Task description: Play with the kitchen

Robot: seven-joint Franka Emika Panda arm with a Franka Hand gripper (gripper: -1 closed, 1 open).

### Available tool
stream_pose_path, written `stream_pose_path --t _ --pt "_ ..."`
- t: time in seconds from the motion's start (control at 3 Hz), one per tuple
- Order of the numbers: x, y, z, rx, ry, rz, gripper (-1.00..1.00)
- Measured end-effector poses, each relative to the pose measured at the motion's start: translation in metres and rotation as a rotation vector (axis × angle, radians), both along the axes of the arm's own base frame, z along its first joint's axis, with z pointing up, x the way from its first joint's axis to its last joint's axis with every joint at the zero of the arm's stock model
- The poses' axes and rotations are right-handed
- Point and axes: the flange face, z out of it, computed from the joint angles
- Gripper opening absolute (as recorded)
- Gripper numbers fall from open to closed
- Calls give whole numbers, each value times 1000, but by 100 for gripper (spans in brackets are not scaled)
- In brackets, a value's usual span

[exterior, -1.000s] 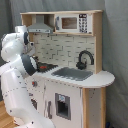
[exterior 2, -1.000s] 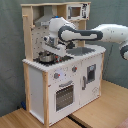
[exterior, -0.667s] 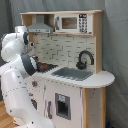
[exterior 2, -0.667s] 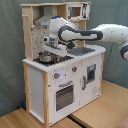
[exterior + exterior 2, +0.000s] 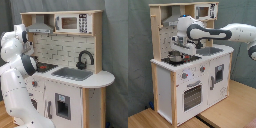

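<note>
My gripper hangs low over the stove end of the kitchen, right above a small silver pan sitting on the burners; I cannot tell whether its fingers are spread or closed, since the wrist hides them in both exterior views. Compared with a second ago I see almost no change: the arm keeps the same bend and the pan has shifted only slightly, so I judge I am still hovering at the stove, with nothing yet lifted. In the first exterior view the arm's white body blocks most of the stove. The open room is tight here: the grey hood sits just above the wrist, the pegboard back is close behind, and the wooden side post closes the second exterior view's left. Toward the sink and black faucet the counter is freer, and that is where I would swing out. Farther back, a toy microwave sits on the top shelf.
</note>
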Motion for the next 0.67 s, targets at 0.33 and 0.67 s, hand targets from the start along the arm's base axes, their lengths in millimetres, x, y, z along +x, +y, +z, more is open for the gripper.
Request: stream_pose_path --t 0.33,0.67 --pt "-11 -3 12 -39 32 0 -100" --pt "-21 -12 21 -92 77 -9 -100"
